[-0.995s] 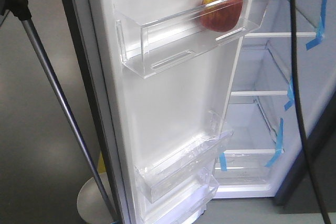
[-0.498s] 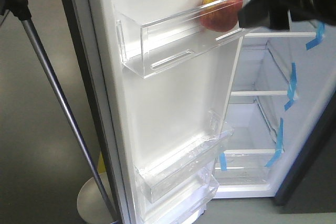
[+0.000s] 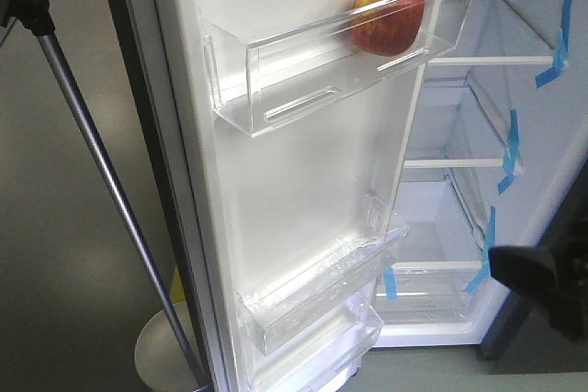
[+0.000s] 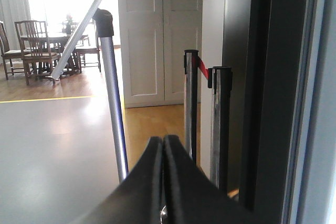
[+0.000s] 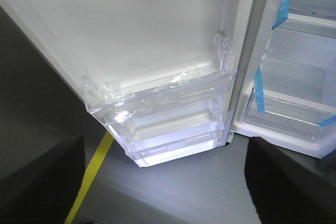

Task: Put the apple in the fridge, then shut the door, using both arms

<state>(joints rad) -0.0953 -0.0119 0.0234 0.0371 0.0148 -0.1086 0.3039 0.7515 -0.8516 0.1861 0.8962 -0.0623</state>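
Note:
The red and yellow apple [image 3: 388,16] lies in the top clear bin [image 3: 276,80] on the white inside of the open door [image 3: 303,190]. The fridge [image 3: 459,218] stands open to the right, white inside, with blue tape on its shelves. My left gripper [image 4: 163,145] is shut and empty, beside the door's dark grey outer edge [image 4: 273,93]. My right gripper [image 5: 165,182] is open and empty, low down, facing the door's lower bins [image 5: 168,98]. A black part of the right arm [image 3: 547,286] shows at the lower right of the front view.
A chrome stanchion pole [image 3: 101,181] leans left of the door, its round base [image 3: 165,351] on the grey floor. More posts [image 4: 191,103] stand behind the door edge. A yellow floor line [image 5: 92,182] runs under the door. The fridge's bottom drawer [image 5: 294,114] is at right.
The right arm, which was up beside the apple's bin half a second ago, has dropped to the lower right. The apple and the door have not moved.

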